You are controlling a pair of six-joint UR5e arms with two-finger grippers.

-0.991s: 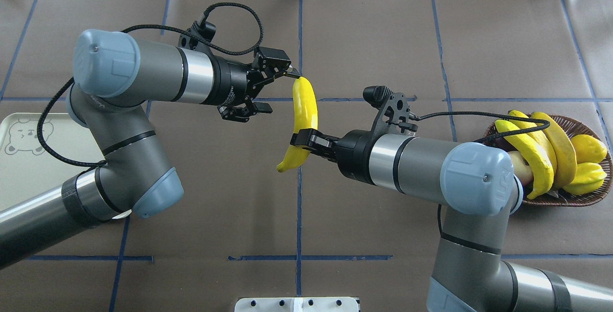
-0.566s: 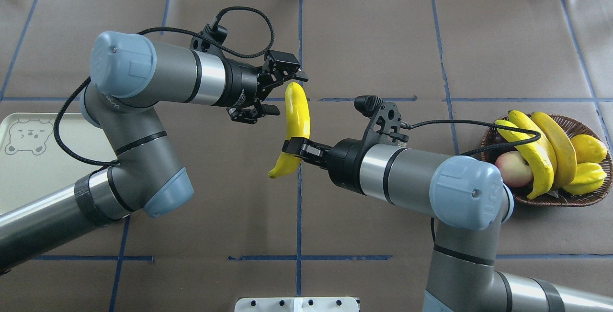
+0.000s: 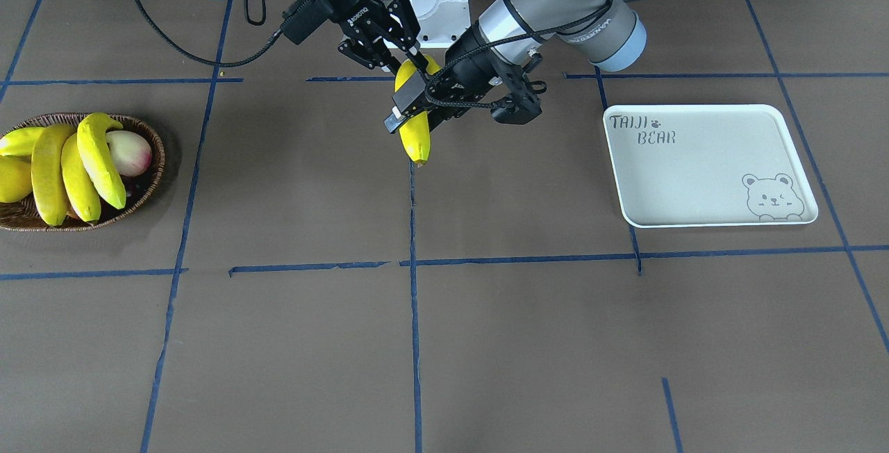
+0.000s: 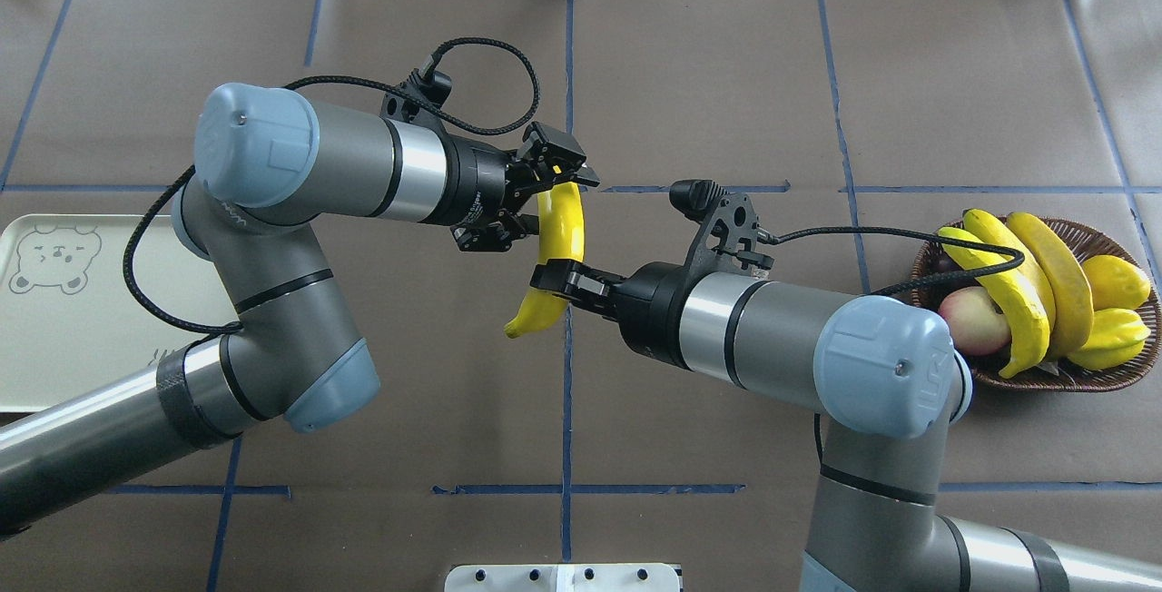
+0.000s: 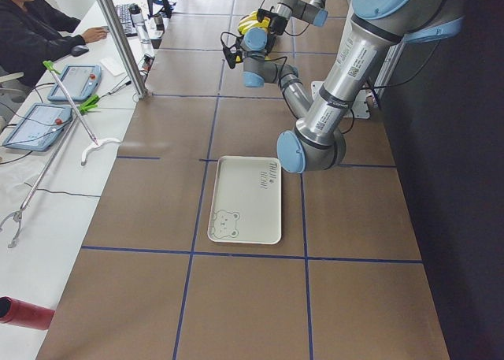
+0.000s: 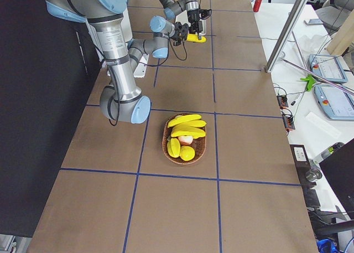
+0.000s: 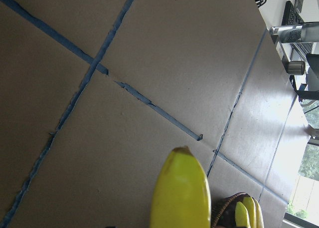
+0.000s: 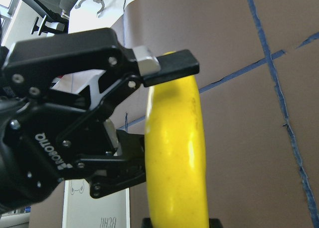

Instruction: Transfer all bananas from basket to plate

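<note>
While right claw (image 4: 548,275) clamps banana (image 4: 563,224), left ROBOTIQ claw (image 4: 549,202) gapes around it, plate (image 3: 701,161) reads TAIJI BEAR.

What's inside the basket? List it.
The basket holds three bananas lying over a pink peach-like fruit, with two yellow fruits beside them. Anything beneath the bananas, and the basket's floor, is covered and cannot be seen.
</note>
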